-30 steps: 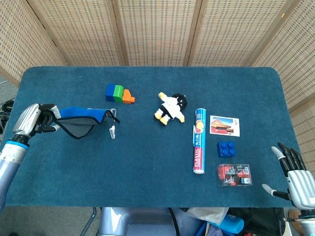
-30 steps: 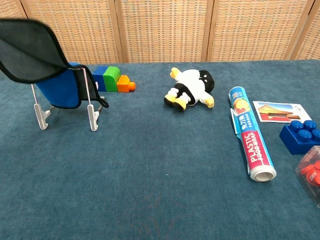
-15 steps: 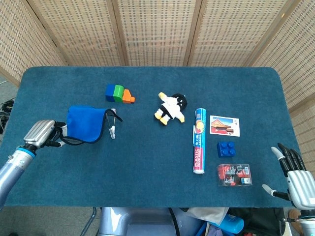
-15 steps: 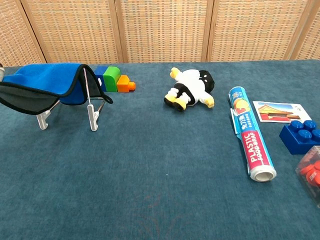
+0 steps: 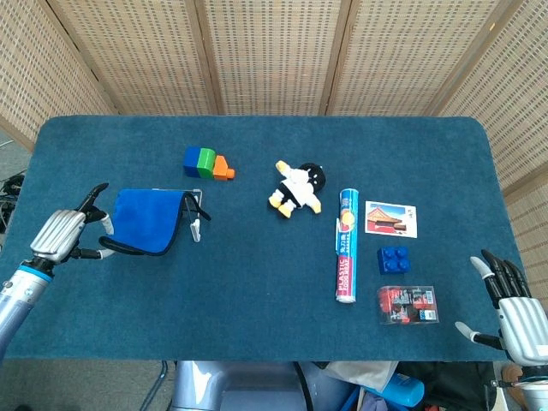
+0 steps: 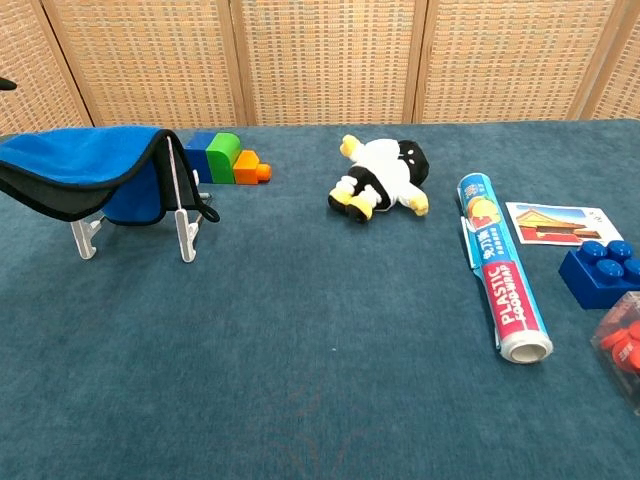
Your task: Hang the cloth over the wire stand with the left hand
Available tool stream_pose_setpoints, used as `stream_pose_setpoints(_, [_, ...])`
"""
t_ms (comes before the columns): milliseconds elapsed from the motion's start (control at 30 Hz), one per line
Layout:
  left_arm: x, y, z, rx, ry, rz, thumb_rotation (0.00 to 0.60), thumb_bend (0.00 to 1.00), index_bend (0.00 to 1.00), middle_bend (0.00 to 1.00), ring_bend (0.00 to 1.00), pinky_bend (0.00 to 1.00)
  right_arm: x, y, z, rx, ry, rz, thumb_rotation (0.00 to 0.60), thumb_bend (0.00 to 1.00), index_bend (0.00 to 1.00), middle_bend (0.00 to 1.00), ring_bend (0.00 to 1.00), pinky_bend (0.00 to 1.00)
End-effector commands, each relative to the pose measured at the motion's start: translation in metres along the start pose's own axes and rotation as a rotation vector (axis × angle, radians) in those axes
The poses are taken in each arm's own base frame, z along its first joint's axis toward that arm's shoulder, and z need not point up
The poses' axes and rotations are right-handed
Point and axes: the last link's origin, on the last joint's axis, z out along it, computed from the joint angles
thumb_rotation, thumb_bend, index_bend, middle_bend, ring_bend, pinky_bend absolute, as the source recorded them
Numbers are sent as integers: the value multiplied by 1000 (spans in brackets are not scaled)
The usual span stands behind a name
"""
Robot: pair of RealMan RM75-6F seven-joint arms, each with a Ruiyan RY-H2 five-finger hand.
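Observation:
The blue cloth (image 5: 147, 221) with a black hem lies draped over the wire stand (image 5: 195, 224). In the chest view the cloth (image 6: 85, 168) covers the stand's top, and the stand's wire legs (image 6: 186, 228) show below it. My left hand (image 5: 64, 233) sits just left of the cloth with its fingers spread, holding nothing. My right hand (image 5: 514, 312) rests open at the table's front right edge, far from the stand.
Coloured blocks (image 5: 208, 162) sit behind the stand. A plush penguin (image 5: 297, 187), a plastic wrap roll (image 5: 346, 246), a picture card (image 5: 390, 217), a blue brick (image 5: 394, 259) and a small clear box (image 5: 408, 304) lie to the right.
My left hand has let go of the cloth and spread its fingers. The cloth has settled flatter over the stand. The right hand has not moved.

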Motion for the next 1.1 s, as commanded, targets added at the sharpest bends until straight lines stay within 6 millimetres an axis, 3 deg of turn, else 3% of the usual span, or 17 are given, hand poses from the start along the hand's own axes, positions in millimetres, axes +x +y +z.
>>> stream_pose_setpoints(33, [1, -2, -6, 9, -30, 27, 430, 14, 0, 0, 274, 731, 1, 0, -1, 2, 1, 2, 600, 0, 10, 0, 0, 0])
stream_pose_setpoints(100, [3, -3, -8, 9, -24, 47, 430, 12, 0, 0, 220, 705, 1, -1, -1, 2, 1, 2, 600, 0, 10, 0, 0, 0])
stream_pose_setpoints(133, [4, -4, -9, 12, -23, 70, 431, 9, 0, 0, 143, 660, 1, -1, -1, 3, 2, 3, 600, 0, 10, 0, 0, 0])
stream_pose_setpoints(233, [0, -7, -12, 34, -59, 139, 433, 0, 0, 0, 2, 443, 2, -1, -2, 4, 2, 5, 600, 0, 10, 0, 0, 0])
stream_pose_setpoints(367, [-2, -4, -12, 58, -79, 140, 422, 0, 0, 0, 0, 228, 2, -1, -3, 7, 2, 5, 600, 0, 10, 0, 0, 0])
stream_pose_setpoints(600, [16, -5, -22, 71, 14, 81, 422, 0, 0, 0, 0, 179, 3, -1, -3, 6, 4, 10, 600, 0, 11, 0, 0, 0])
stream_pose_setpoints(667, [28, -8, -33, 77, 68, 72, 440, 0, 0, 0, 0, 145, 4, -1, -3, 7, 6, 11, 600, 0, 10, 0, 0, 0])
stream_pose_setpoints(733, [37, -11, -45, 91, 118, 86, 493, 0, 0, 0, 0, 80, 4, -1, -3, 8, 10, 12, 600, 0, 11, 0, 0, 0])
stream_pose_setpoints(767, [43, -16, -69, 137, 159, 146, 519, 0, 0, 0, 0, 54, 5, 0, -3, 11, 20, 9, 600, 0, 10, 0, 0, 0])
stream_pose_setpoints(900, [33, -9, -100, 208, 200, 192, 599, 0, 0, 0, 0, 4, 7, 1, -1, 8, 46, 10, 600, 0, 10, 0, 0, 0])
stream_pose_setpoints(1100, [14, 2, -138, 320, 249, 263, 600, 0, 0, 0, 0, 0, 9, 2, 1, 20, 128, -14, 600, 0, 10, 0, 0, 0])
